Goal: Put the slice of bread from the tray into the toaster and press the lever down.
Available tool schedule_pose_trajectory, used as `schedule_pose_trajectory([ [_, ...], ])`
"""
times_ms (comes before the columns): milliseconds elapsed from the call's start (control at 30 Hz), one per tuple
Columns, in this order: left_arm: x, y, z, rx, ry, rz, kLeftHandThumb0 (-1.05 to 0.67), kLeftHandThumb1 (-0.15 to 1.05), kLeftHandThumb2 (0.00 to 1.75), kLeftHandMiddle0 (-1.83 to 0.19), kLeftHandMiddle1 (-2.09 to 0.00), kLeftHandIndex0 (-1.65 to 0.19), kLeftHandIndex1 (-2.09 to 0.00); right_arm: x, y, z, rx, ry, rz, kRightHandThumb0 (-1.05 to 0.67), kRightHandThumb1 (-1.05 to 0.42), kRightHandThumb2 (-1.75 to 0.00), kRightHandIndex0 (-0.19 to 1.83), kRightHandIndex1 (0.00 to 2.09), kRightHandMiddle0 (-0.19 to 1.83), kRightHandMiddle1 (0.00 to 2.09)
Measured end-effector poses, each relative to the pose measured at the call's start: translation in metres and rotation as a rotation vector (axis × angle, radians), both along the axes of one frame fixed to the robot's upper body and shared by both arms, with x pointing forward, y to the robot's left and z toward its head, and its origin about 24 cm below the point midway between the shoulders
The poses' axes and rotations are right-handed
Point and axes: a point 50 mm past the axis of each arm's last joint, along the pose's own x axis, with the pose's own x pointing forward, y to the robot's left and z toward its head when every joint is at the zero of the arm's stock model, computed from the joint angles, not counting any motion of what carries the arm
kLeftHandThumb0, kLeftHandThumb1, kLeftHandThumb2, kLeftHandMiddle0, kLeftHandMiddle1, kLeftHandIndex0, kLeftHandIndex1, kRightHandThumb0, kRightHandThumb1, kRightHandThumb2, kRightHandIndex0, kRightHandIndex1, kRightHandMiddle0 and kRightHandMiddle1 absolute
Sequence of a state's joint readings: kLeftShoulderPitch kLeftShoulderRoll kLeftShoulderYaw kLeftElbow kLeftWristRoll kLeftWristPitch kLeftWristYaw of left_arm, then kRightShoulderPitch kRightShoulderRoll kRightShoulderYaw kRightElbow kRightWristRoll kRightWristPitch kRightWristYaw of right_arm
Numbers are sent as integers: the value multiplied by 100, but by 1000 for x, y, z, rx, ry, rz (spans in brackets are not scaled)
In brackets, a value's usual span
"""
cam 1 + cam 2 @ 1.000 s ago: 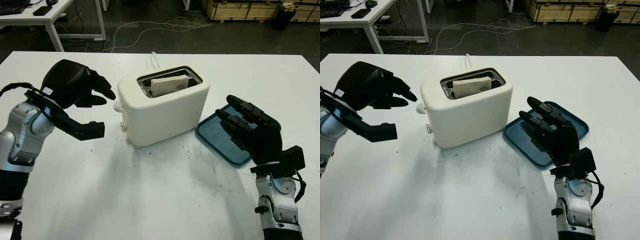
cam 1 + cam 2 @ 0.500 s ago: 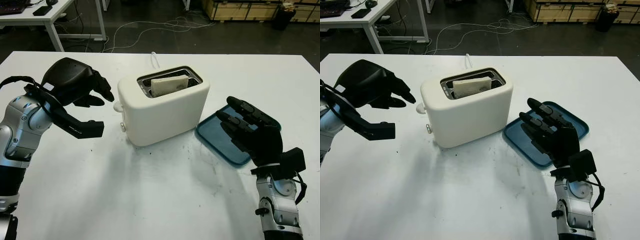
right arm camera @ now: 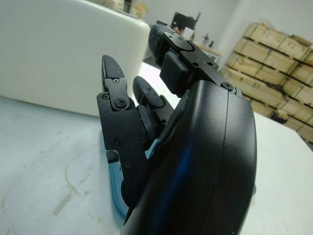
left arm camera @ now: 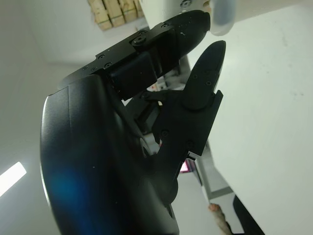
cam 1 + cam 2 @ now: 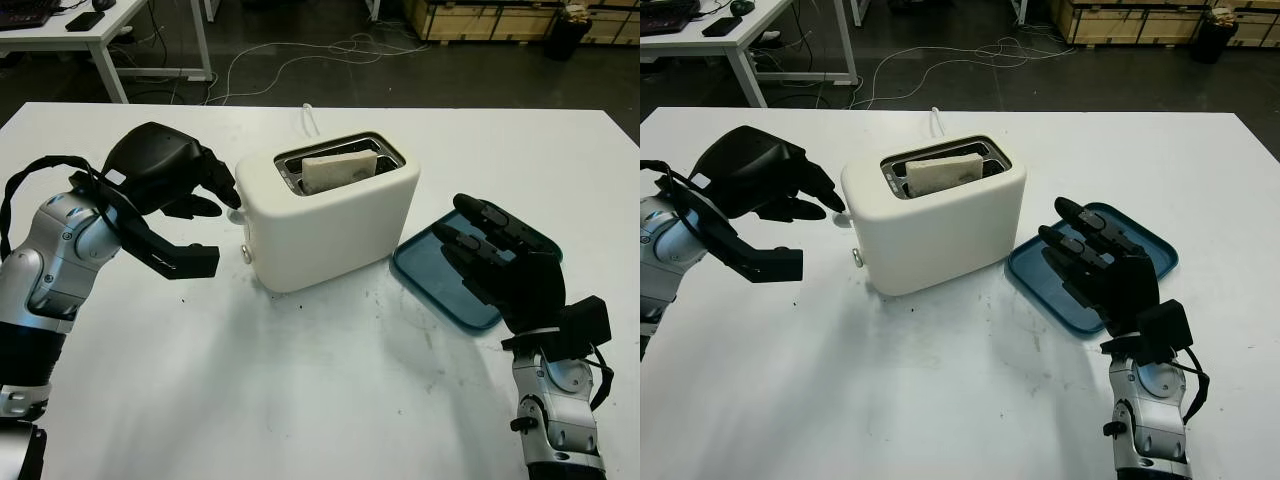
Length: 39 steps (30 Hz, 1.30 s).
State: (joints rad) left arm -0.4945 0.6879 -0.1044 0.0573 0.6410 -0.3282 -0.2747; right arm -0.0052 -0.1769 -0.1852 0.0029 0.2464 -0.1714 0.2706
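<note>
**Left hand at the lever, bread already in the slot**

Head views: your left hand (image 5: 185, 185) is at the toaster (image 5: 330, 215), fingertips at the small white lever knob (image 5: 840, 217) and holding nothing. The slice of bread (image 5: 340, 170) stands in 1 slot. If you push off-centre, the fingers could slip from the knob, or the light toaster could slide toward the blue tray (image 5: 445, 275).

Left wrist view: 2 black fingers (image 4: 188, 32) reach the knob.

Right wrist view: your right hand (image 3: 146, 122) hovers open over the tray.

The white table (image 5: 330, 390) is scuffed — behind it, a dark floor, cables and wooden crates.
</note>
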Motion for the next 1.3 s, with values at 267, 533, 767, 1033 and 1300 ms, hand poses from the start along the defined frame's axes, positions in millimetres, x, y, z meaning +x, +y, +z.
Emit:
schedule_pose_trajectory([
  [267,0,0,0,0,2,1,-30,79,0,-86,-143,-132,0,0,0,0,0,0,0,-21,-92,-11,79,1,71,0],
  [533,1,0,-1,4,2,-8,-30,78,0,-88,-134,-133,-1,0,0,0,1,0,-1,-21,-92,-10,79,1,71,0],
  [767,1,0,-1,-11,15,-14,-29,78,0,-87,-130,-132,0,0,0,0,4,0,-2,-20,-92,-10,79,1,71,0],
  [1033,0,-2,-2,-5,17,-22,-32,79,0,-88,-133,-133,-1,0,0,0,6,0,-11,-21,-92,-10,79,1,71,0],
  [1300,-1,-4,-1,-6,20,-30,-31,79,0,-90,-132,-134,-1,0,0,0,7,1,-15,-21,-92,-9,79,1,71,0],
])
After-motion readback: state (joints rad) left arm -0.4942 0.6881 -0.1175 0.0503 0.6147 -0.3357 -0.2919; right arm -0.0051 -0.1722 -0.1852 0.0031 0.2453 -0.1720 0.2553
